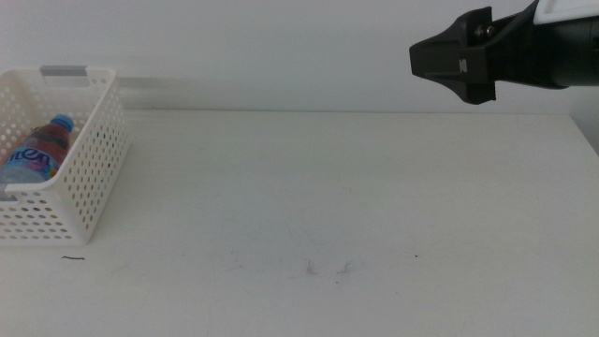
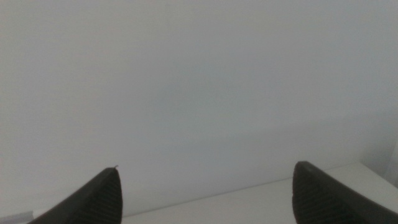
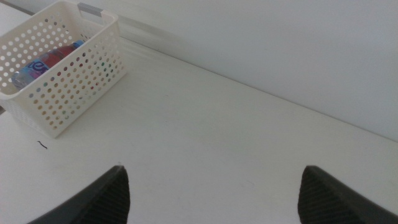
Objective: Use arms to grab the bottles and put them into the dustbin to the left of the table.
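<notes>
The dustbin [image 1: 89,178], a white perforated basket with a grey handle strip, stands at the table's left end and also shows in the right wrist view [image 3: 81,87]. Inside it lies a blue-capped bottle [image 1: 37,150] with a red and blue label [image 3: 46,63]. I cannot make out any other bottles through the basket wall. My right gripper [image 1: 421,58] hangs high over the table's far right, open and holding nothing [image 3: 211,180]. My left gripper [image 2: 205,180] is out of the middle view. It is open and empty, and faces a plain white wall.
The white table [image 1: 328,206] carries only faint scuffs, with a small dark mark [image 1: 73,258] in front of the basket. A white wall runs along its far edge. The table's right edge shows at the far right.
</notes>
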Robot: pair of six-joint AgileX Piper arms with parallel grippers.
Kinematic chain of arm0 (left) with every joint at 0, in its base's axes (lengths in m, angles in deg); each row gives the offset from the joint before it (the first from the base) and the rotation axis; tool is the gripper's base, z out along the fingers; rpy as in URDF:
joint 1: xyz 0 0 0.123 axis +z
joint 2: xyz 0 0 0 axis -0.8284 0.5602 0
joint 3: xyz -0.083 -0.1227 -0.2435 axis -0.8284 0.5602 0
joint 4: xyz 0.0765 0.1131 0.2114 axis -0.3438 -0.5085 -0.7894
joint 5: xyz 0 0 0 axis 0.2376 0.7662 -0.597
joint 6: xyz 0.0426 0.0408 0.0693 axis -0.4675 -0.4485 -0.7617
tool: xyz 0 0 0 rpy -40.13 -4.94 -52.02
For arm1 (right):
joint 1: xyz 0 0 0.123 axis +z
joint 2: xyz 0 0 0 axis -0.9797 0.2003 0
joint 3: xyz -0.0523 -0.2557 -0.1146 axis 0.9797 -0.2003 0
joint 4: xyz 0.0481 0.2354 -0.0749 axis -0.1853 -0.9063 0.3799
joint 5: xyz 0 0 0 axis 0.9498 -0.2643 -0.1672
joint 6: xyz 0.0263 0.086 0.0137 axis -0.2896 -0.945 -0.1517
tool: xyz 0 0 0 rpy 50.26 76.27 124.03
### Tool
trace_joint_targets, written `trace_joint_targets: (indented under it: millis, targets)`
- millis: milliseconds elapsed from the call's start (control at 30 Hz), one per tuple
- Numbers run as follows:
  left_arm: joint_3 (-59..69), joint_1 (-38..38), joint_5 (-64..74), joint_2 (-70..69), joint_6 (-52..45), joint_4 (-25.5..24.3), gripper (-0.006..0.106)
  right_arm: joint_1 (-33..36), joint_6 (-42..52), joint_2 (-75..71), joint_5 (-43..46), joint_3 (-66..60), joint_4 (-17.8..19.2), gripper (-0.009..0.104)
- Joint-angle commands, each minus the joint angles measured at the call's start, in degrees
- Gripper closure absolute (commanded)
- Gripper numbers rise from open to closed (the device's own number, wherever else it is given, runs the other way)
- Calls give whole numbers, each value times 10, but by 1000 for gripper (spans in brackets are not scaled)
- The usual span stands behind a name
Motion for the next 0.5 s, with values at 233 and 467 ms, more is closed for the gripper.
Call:
trace_joint_targets:
  millis: [233,467]
  targets:
    - [221,44,-82,-91,3,23,7,-64,3,-97,130,-148,-94,7]
    - [406,123,-82,-249,3,23,7,-86,3,-260,240,-364,-119,7]
